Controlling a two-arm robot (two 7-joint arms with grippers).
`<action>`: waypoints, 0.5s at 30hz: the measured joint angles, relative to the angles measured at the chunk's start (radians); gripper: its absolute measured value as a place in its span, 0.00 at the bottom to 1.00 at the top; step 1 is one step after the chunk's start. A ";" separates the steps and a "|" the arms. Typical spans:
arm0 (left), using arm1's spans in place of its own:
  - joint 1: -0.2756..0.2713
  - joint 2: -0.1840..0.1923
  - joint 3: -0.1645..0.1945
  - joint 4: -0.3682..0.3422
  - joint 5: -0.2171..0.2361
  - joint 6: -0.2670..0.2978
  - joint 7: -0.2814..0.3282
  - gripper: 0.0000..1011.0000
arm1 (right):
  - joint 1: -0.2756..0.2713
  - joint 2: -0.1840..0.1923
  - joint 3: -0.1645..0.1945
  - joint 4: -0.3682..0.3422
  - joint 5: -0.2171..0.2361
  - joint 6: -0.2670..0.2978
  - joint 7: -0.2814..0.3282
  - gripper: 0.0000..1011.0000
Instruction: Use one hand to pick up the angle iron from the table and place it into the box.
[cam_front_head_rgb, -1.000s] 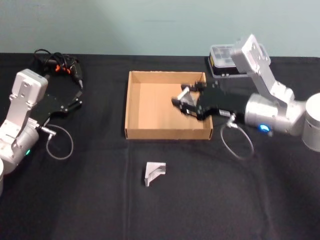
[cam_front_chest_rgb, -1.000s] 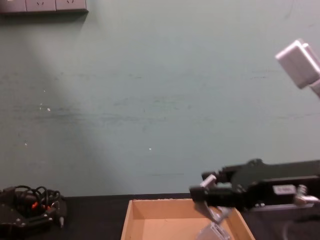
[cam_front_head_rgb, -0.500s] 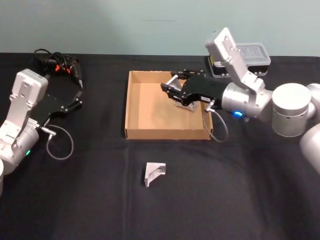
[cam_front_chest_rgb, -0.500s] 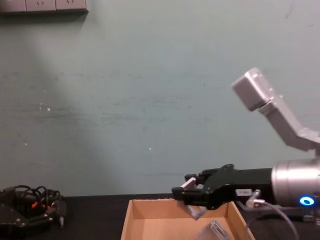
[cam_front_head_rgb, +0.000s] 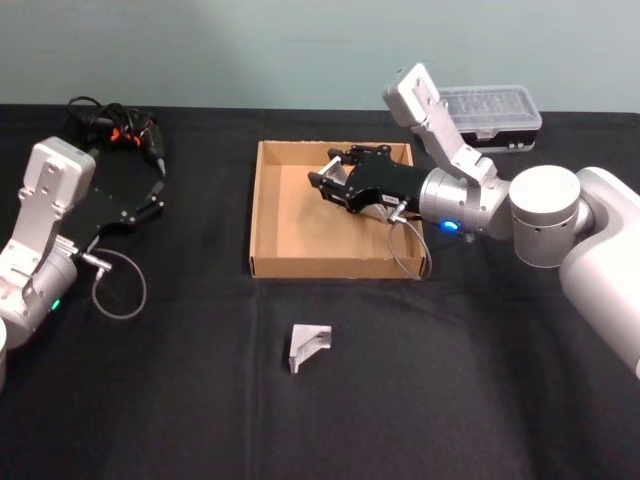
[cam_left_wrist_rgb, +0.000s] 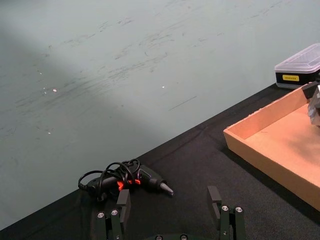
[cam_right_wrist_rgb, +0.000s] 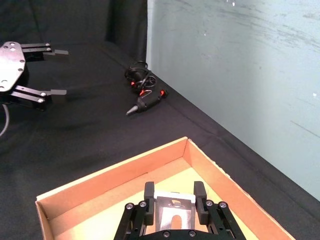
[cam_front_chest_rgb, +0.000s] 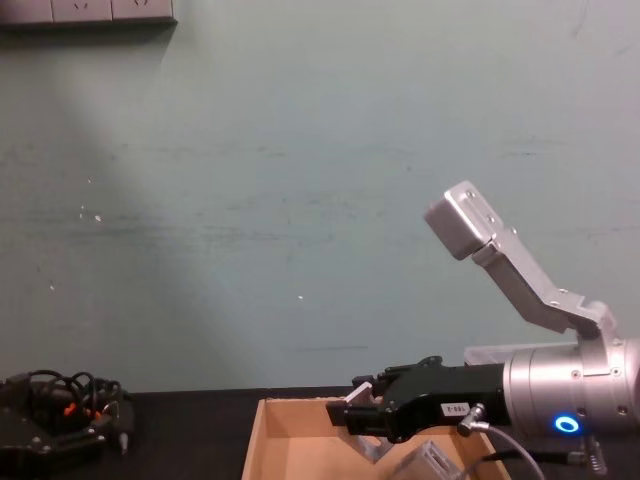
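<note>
A silver angle iron (cam_right_wrist_rgb: 173, 209) is clamped in my right gripper (cam_front_head_rgb: 328, 185), which hovers over the middle of the tan cardboard box (cam_front_head_rgb: 330, 268). In the chest view the right gripper (cam_front_chest_rgb: 358, 400) hangs just above the box's (cam_front_chest_rgb: 258, 440) rim. In the right wrist view my right gripper (cam_right_wrist_rgb: 174, 192) is shut on the bracket above the box (cam_right_wrist_rgb: 100, 180) floor. Another angle iron (cam_front_head_rgb: 308, 346) lies on the black table (cam_front_head_rgb: 450, 380) in front of the box. My left gripper (cam_front_head_rgb: 150, 195) rests open at the far left.
A black case with a clear lid (cam_front_head_rgb: 490, 110) stands behind the box at the right. A power tool with tangled cables (cam_front_head_rgb: 115, 130) lies at the back left, beyond my left gripper (cam_left_wrist_rgb: 170, 210). My right forearm and its cable loop (cam_front_head_rgb: 405, 250) overhang the box's right wall.
My right gripper has carried the angle iron leftward, from the box's right wall to over its middle. The loose angle iron and the left arm have not moved.
</note>
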 joint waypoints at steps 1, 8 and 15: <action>0.000 0.000 0.000 0.000 0.000 0.000 0.000 0.99 | 0.002 -0.003 0.001 0.007 -0.002 -0.001 0.001 0.47; 0.000 0.000 0.000 0.000 0.000 0.000 0.000 0.99 | 0.011 -0.022 0.012 0.038 -0.016 -0.005 0.003 0.47; 0.000 0.000 0.000 0.000 0.000 0.000 0.000 0.99 | 0.011 -0.032 0.026 0.046 -0.026 0.008 0.014 0.59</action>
